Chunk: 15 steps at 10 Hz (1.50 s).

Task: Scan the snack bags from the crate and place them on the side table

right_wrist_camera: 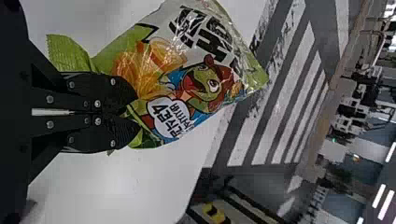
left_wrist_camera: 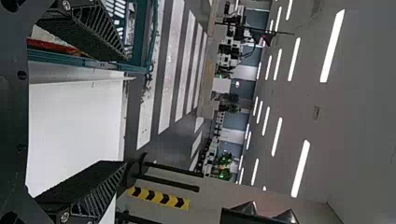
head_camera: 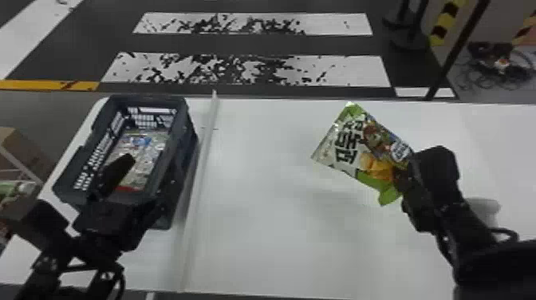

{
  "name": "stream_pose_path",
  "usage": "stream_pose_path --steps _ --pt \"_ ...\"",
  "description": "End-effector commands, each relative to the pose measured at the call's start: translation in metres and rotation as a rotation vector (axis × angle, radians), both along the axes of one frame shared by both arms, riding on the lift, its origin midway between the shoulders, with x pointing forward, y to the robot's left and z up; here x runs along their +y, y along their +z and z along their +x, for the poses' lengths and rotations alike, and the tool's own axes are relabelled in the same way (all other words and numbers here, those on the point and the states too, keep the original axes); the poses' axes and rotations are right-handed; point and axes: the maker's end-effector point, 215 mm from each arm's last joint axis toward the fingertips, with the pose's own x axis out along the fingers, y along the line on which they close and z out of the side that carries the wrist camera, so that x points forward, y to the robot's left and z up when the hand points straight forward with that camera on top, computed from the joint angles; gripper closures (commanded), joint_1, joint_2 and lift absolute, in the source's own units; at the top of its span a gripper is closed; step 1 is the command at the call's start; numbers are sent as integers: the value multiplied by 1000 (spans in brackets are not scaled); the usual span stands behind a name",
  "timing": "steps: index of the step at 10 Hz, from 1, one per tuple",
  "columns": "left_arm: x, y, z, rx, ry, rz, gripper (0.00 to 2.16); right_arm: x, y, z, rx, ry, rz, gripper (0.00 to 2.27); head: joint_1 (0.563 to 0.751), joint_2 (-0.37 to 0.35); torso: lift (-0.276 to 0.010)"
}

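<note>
On the right side of the white table, my right gripper (head_camera: pixel 404 175) is shut on the lower corner of a green and white snack bag (head_camera: pixel 359 147), which hangs over the tabletop. In the right wrist view, the fingers of my right gripper (right_wrist_camera: pixel 133 112) pinch the edge of the snack bag (right_wrist_camera: pixel 187 60). My left gripper (head_camera: pixel 115 179) is above the near end of the dark crate (head_camera: pixel 179 159), where clear-wrapped packs (head_camera: pixel 149 159) lie. In the left wrist view, my left gripper (left_wrist_camera: pixel 123 112) has widely parted fingers with nothing between them.
A raised white strip (head_camera: pixel 199 171) runs front to back across the white table (head_camera: pixel 271 223), just right of the crate. A brown box (head_camera: pixel 18 155) stands beyond the table's left edge. A dark pole (head_camera: pixel 454 52) rises behind the table at the back right.
</note>
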Motion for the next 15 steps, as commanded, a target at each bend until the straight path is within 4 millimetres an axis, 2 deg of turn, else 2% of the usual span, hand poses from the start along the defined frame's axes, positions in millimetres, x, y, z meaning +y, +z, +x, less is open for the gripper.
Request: stream_pose_path --steps 1,3,4,8,11,12,14,15 --pt "0 0 0 1 -1 -5 87 15 34 1 -138 44 -266 2236 695 2 -94" --pt "0 0 0 -1 0 -12 87 38 62 -5 -280 66 -598 2236 695 13 -94" --pt "1 0 -1 1 1 -11 87 48 64 -9 -317 83 -756 2236 695 23 -94" --pt "3 -2 -2 6 0 -16 87 63 44 -20 -351 147 -1315 2236 695 80 -94" --pt "5 -6 -2 12 2 -18 87 81 29 -29 -358 229 -1481 2233 695 99 -94" --pt "5 -6 -2 12 3 -19 87 83 19 -35 -317 267 -1478 2094 695 109 -94" --pt "6 -7 -2 13 5 -16 87 95 -3 -47 -241 360 -1384 1396 695 122 -94" --pt "6 -7 -2 13 5 -18 87 101 -14 -51 -186 407 -1312 653 695 134 -94"
